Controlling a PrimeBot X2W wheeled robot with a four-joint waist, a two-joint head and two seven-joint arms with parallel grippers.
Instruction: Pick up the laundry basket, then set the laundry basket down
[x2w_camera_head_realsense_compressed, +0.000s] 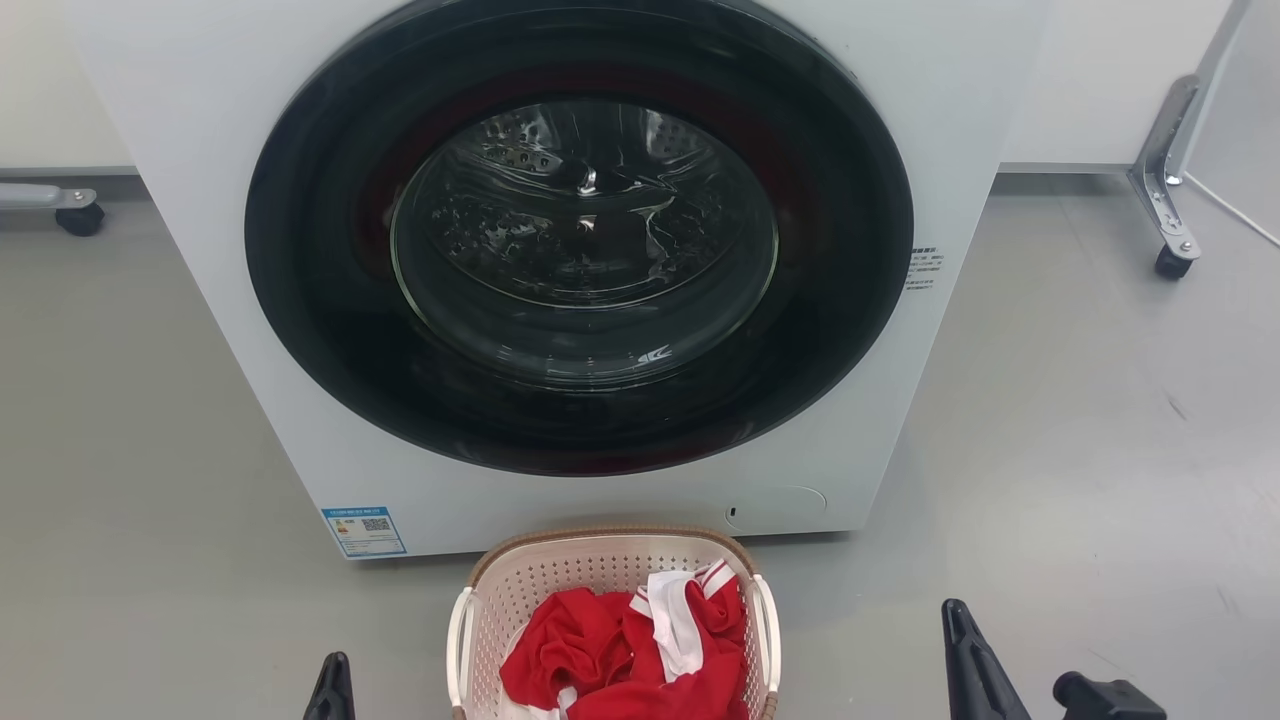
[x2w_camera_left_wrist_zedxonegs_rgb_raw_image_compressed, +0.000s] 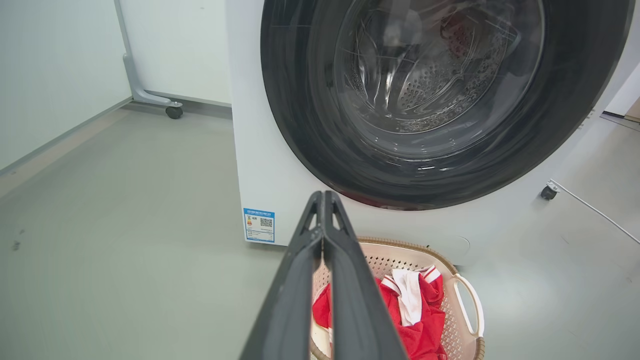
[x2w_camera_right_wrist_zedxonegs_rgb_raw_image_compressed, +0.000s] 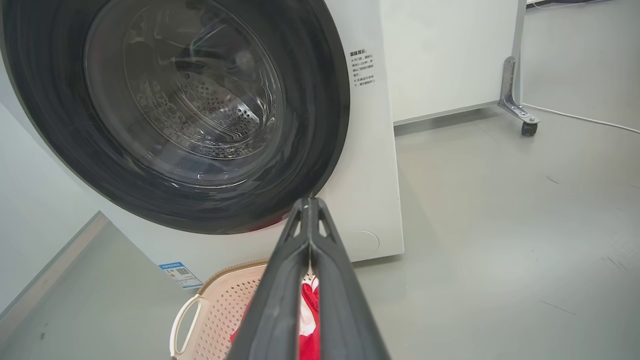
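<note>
Pick-up not begun; laundry basket is left untouched. Left gripper and right gripper are seen fully closed, empty. Opening and lowering onto handles is called for.

One washer, one laundry basket with two handles, one blue label — and two casters.

The robot's left gripper, a pair of long dark fingers, pokes up low on its left side with just the pointed tip in the head view. From its own wrist the two fingers lie pressed together, meeting in a sharp point, with nothing between them. The right gripper stands well apart on the other side, leaning slightly inward, its dark fingers likewise closed tip to tip and empty.
</note>
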